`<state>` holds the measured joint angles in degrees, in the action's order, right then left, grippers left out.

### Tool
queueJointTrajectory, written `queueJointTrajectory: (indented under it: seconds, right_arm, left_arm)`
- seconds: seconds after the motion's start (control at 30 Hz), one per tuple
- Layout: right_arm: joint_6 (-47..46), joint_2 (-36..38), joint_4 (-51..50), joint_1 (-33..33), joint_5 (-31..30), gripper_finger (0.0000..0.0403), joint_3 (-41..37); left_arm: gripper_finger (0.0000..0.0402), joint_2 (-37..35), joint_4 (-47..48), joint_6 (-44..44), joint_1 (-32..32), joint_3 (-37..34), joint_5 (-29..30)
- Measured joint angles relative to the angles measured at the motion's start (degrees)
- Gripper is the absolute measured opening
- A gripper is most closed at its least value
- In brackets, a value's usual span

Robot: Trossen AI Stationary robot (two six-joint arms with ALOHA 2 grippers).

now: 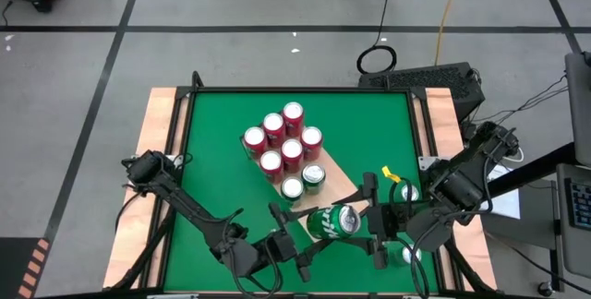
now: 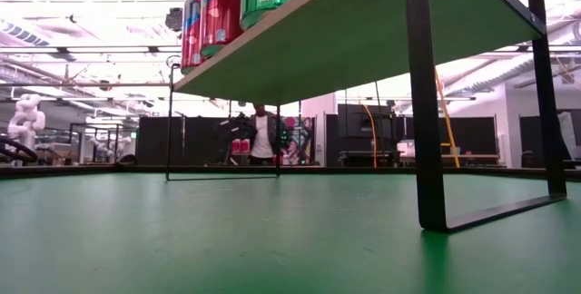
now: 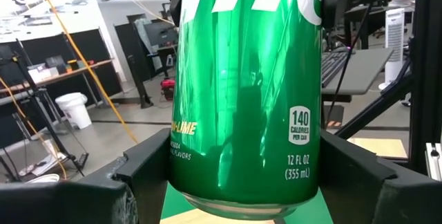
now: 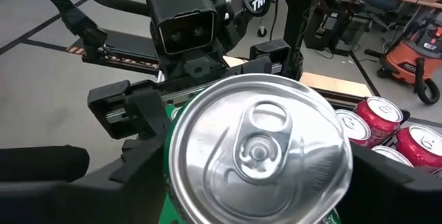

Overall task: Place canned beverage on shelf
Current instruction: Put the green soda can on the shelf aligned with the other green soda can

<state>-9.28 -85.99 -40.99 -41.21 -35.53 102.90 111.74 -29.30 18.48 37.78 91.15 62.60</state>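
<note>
We hold the green can (image 1: pixel 332 221) in the left gripper (image 1: pixel 319 234), clamped on its sides just off the shelf (image 1: pixel 343 181) corner; the right gripper (image 1: pixel 380 221) seems to be closing near its top; keep it level before releasing beside the standing cans (image 1: pixel 286 147).

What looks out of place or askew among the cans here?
One green can lies tilted on its side above the shelf's near corner, between the left gripper and right gripper, while the red cans and two green cans stand upright.
</note>
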Motion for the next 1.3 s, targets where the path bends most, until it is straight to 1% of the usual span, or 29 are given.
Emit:
queueJointTrajectory:
  seconds: [0.1, 0.17, 0.23, 0.37, 0.4, 0.53, 0.67, 0.8, 0.87, 1.0, 1.13, 1.3]
  right_arm:
    - [-0.34, 0.02, -0.78, 0.00, -0.08, 0.0298, 0.02]
    - [-0.48, 0.04, -1.70, 0.00, -0.15, 0.0302, 0.02]
    - [-0.43, 0.17, -2.76, 0.00, -0.13, 0.0308, 0.02]
    - [0.18, 0.39, -7.11, 0.02, 0.75, 0.0309, -0.22]
    - [0.29, 0.50, -7.64, 0.12, 1.53, 0.0308, -0.22]
    - [-0.07, 2.09, -12.92, 1.18, 4.48, 0.0303, -0.20]
    - [1.75, 3.20, -17.90, 2.90, 7.26, 0.0306, -0.05]
    - [5.68, 4.54, -21.91, 6.07, 12.22, 0.0306, -0.10]
    - [7.54, 5.24, -23.92, 8.12, 14.75, 0.0306, -0.07]
    - [10.43, 5.53, -26.33, 12.82, 18.61, 0.0306, -0.07]
    - [13.92, 5.57, -27.01, 17.89, 22.18, 0.0307, -0.07]
    - [19.70, 5.57, -27.08, 23.35, 27.77, 0.0308, -0.07]
  left_arm:
    - [0.0288, 0.00, 0.35, -0.05, 0.00, 0.00, -0.34]
    - [0.0300, 0.00, 0.53, 0.09, -0.01, 0.00, -0.67]
    - [0.0322, 0.00, 0.64, -0.08, -0.03, 0.00, -0.80]
    - [0.0384, -0.39, -0.70, -0.39, 0.77, 0.18, -1.34]
    - [0.0391, -0.46, -0.89, -0.31, 1.11, 0.22, -1.28]
    - [0.0381, -1.50, -0.26, -0.15, 2.58, 0.15, -1.01]
    - [0.0377, -4.81, 1.22, 0.15, 3.88, 0.16, -0.37]
    - [0.0377, -8.74, 7.97, -1.30, 4.91, 0.15, -0.36]
    - [0.0377, -11.21, 13.41, -4.51, 5.15, 0.15, -0.64]
    - [0.0377, -15.26, 27.17, -14.17, 5.75, 0.15, -3.67]
    - [0.0377, -17.21, 37.07, -21.64, 6.75, 0.13, -4.03]
    - [0.0377, -17.28, 43.83, -26.95, 8.54, 0.10, -3.97]
